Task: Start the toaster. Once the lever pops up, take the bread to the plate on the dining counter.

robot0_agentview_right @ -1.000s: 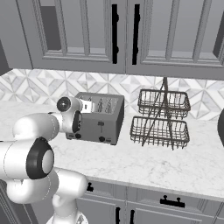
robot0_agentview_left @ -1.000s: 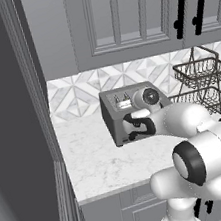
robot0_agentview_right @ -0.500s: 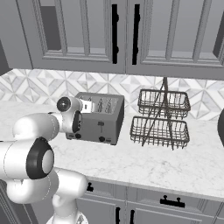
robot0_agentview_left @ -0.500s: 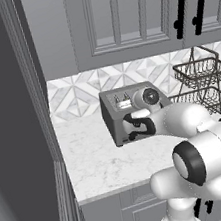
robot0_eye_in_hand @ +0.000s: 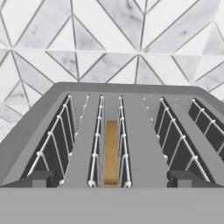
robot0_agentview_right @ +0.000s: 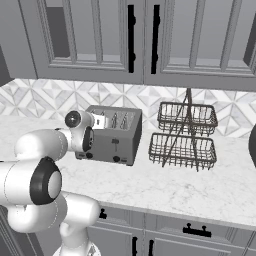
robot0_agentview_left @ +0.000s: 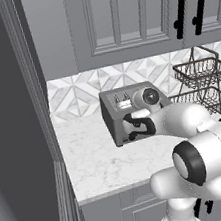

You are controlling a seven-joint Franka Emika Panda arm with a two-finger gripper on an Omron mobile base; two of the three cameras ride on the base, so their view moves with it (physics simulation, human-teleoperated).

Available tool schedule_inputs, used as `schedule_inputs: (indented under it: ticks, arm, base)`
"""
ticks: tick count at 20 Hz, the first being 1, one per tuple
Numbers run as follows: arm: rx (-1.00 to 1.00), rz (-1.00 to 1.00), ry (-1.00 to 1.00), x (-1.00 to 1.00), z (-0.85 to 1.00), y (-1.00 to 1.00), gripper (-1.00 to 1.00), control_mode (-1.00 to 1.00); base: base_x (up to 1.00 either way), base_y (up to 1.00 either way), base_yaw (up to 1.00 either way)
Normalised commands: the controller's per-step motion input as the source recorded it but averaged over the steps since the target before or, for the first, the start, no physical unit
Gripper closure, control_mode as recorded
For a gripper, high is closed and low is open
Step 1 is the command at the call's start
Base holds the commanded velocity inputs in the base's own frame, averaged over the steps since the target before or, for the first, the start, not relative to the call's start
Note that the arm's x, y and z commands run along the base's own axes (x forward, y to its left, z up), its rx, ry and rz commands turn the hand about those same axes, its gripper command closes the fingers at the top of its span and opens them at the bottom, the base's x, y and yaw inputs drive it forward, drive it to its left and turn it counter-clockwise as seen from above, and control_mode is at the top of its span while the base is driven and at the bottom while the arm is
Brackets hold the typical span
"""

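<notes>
The grey toaster (robot0_agentview_left: 117, 112) (robot0_agentview_right: 118, 134) stands on the marble worktop against the patterned backsplash. My gripper (robot0_agentview_left: 136, 126) (robot0_agentview_right: 89, 139) is at the toaster's front face, at its left end as the right base view shows it. It is open, and the two fingertips (robot0_eye_in_hand: 42, 178) stand far apart with nothing between them. The hand view looks along the toaster's top (robot0_eye_in_hand: 140, 131), where the golden-brown bread (robot0_eye_in_hand: 111, 151) sits low in a middle slot. One small black lever (robot0_agentview_right: 115, 142) shows on the front face. The plate and the dining counter are out of view.
A two-tier black wire basket rack (robot0_agentview_left: 202, 85) (robot0_agentview_right: 185, 136) stands just right of the toaster. Grey wall cabinets (robot0_agentview_right: 100, 40) hang above. A tall dark panel (robot0_agentview_left: 13, 123) bounds the worktop (robot0_agentview_left: 97, 160) on the left. A dark round object (robot0_agentview_right: 252, 145) sits at the right edge.
</notes>
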Motion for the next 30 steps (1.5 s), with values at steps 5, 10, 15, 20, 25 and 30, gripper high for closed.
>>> schedule_inputs:
  ticks: [5, 10, 15, 20, 25, 30]
  arm:
    - [0.0, 0.0, 0.0, 0.0, 0.0, 0.0, -1.0, -1.0]
    - [0.0, 0.0, 0.0, 0.0, 0.0, 0.0, -1.0, -1.0]
    - [0.0, 0.0, 0.0, 0.0, 0.0, 0.0, -1.0, -1.0]
    - [0.0, 0.0, 0.0, 0.0, 0.0, 0.0, -1.0, -1.0]
    - [0.0, 0.0, 0.0, 0.0, 0.0, 0.0, -1.0, -1.0]
    - [0.0, 0.0, 0.0, 0.0, 0.0, 0.0, -1.0, -1.0]
  base:
    - [0.0, 0.0, 0.0]
    - [0.0, 0.0, 0.0]
    - [0.0, 0.0, 0.0]
    - [0.0, 0.0, 0.0]
    - [0.0, 0.0, 0.0]
    - [0.0, 0.0, 0.0]
